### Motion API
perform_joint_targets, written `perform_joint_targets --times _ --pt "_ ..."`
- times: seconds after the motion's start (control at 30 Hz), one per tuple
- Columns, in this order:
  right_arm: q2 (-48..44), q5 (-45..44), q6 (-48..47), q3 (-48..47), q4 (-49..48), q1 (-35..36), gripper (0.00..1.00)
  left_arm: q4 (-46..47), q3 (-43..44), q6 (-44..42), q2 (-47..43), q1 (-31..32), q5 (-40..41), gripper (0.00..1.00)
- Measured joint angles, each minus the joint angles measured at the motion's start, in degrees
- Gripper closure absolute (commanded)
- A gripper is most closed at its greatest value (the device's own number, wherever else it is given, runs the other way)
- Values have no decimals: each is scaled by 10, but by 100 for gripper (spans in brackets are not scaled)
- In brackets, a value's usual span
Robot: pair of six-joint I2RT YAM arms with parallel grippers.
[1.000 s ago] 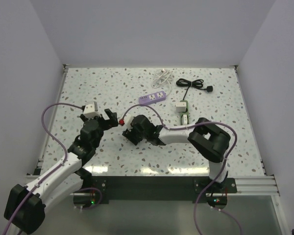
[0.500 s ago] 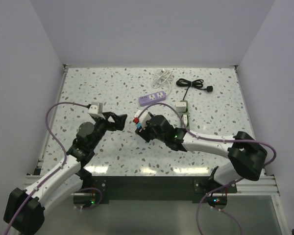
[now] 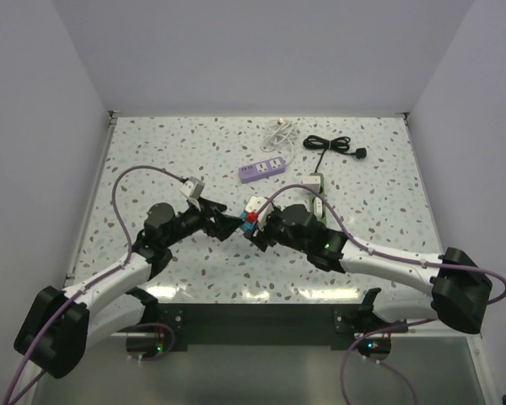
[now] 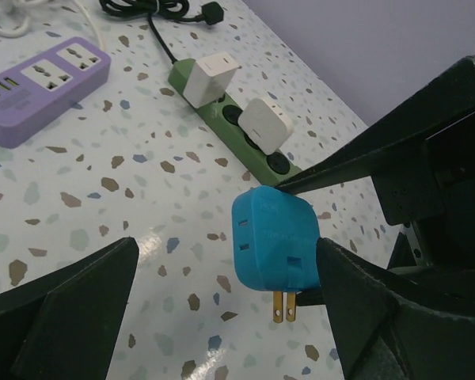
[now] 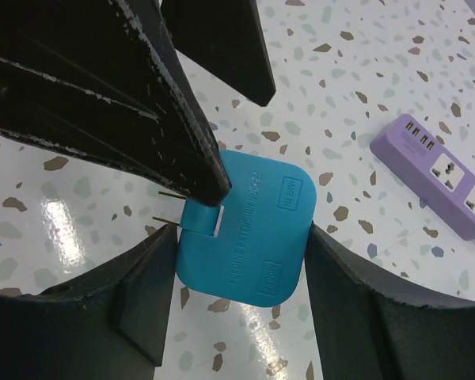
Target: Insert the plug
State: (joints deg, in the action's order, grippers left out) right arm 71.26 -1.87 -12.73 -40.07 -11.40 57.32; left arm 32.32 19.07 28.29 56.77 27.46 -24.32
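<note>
A blue square plug (image 5: 253, 237) with two brass prongs is held above the table, and my right gripper (image 5: 241, 233) is shut on its two side edges. In the left wrist view the plug (image 4: 273, 245) hangs prongs down between the wide-open fingers of my left gripper (image 4: 226, 261), close to the right-hand finger. One left fingertip (image 5: 206, 186) rests on the plug's face by the prong hinge. From above, both grippers meet at the plug (image 3: 250, 228) in the table's middle. A purple power strip (image 3: 263, 169) lies behind them.
A green power strip (image 3: 316, 192) with two white adapters plugged in lies right of the purple one. A coiled black cable (image 3: 333, 145) and a white cable (image 3: 278, 131) sit at the back. Walls close the table on three sides.
My right arm has carried the plug rightward and slightly nearer. My left gripper followed it and now straddles the plug, still open.
</note>
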Motion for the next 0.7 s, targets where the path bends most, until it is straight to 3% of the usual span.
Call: perform_joint_targets --times 0.23,0.53,0.6,0.63,0.7 --pt "-6 16 -11 10 -3 0 68 37 10 22 47 13 -71 8" --pt "-20 21 -22 18 -10 0 68 53 30 26 94 32 -116 35" --pt "-20 20 -24 19 -10 0 68 57 33 24 104 37 -118 51" --pt "-21 20 -25 20 -9 0 67 58 33 25 108 36 -118 66" --pt "-22 16 -28 22 -3 0 65 62 35 27 117 35 -114 80"
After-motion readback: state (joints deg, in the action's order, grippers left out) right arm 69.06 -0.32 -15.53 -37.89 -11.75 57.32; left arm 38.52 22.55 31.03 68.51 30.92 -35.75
